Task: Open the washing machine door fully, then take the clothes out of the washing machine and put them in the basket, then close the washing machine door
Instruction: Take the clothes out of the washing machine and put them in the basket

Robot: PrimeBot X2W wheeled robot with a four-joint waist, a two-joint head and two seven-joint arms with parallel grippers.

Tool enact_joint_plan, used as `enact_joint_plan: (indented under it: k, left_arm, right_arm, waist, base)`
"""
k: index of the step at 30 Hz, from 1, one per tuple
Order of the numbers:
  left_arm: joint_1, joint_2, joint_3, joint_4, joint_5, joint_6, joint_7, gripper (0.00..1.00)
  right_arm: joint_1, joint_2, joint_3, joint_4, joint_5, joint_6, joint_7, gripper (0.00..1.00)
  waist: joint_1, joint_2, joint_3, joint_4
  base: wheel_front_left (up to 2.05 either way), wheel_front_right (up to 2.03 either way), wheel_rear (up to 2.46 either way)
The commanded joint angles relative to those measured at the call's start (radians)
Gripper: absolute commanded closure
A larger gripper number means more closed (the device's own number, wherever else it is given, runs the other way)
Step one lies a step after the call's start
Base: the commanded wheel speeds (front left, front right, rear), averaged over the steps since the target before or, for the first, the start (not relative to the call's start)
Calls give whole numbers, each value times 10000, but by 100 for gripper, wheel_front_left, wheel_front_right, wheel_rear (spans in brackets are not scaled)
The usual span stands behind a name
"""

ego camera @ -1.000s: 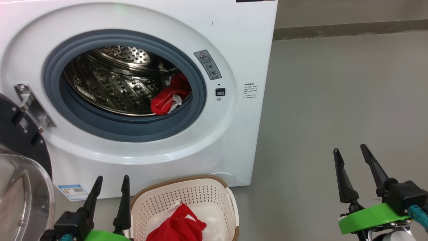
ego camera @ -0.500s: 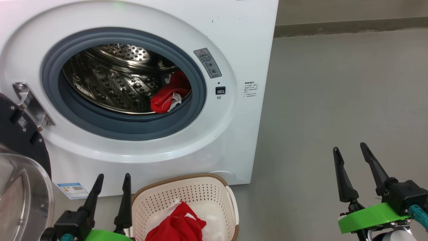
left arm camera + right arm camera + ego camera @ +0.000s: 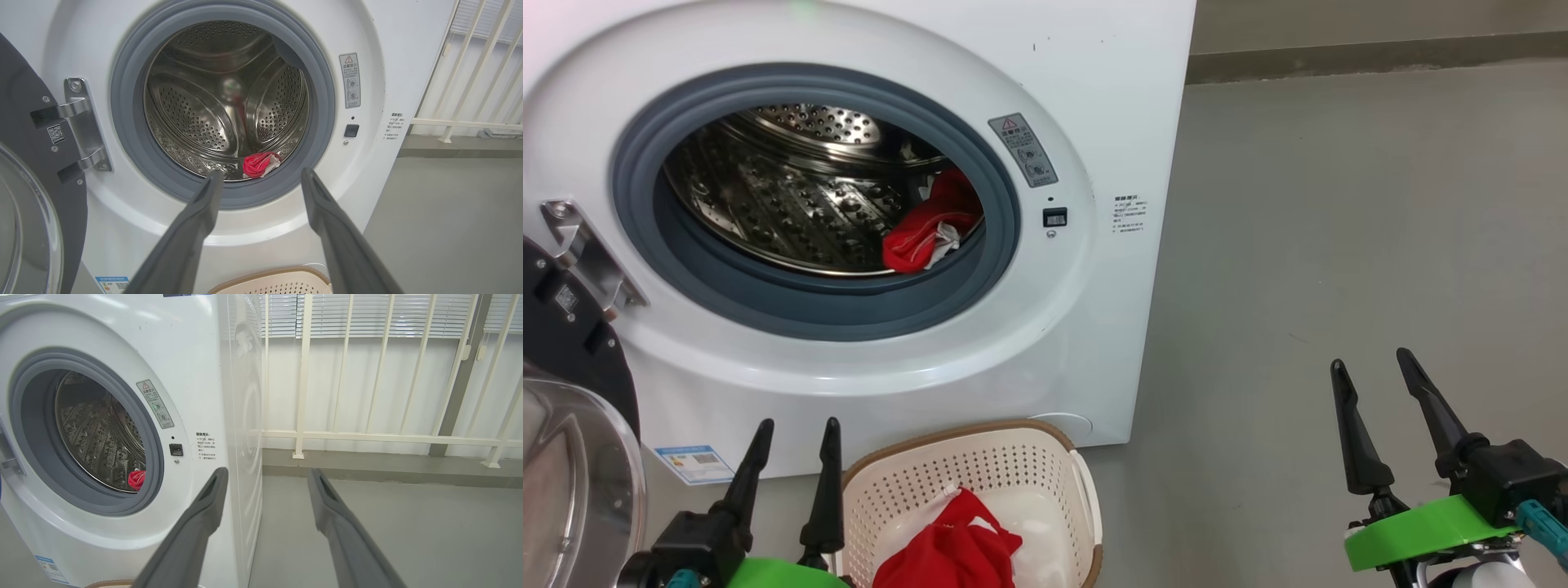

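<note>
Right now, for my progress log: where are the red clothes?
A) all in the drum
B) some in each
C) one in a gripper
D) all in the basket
B: one red garment lies in the drum of the washing machine, a second red garment in the basket.

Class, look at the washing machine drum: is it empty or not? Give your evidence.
Not empty. One red garment lies at the drum's lower right, just behind the grey gasket; the rest of the steel looks bare.
</note>
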Motion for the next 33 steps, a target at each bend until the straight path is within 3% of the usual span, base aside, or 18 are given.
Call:
enact_joint_plan:
  k: [1, 15, 33]
  left_arm:
    - [-210, 224, 301, -297, -71, 68, -120, 0]
    - [-939, 262, 240, -49, -259, 65, -67, 0]
    - [-5776, 626, 244, 3161, -983, -454, -96, 0]
  right_arm:
    - [-206, -79, 265, -286, -40, 63, -63, 0]
    - [-407, -79, 334, -393, -34, 63, -63, 0]
    - [-1770, -121, 754, -561, 35, 63, -63, 0]
  waist:
    - [0, 0, 30, -27]
    - [0, 0, 726, 35]
    - [0, 0, 3350, 131]
  base:
    - [0, 0, 0]
    - [0, 0, 0]
    - [0, 0, 0]
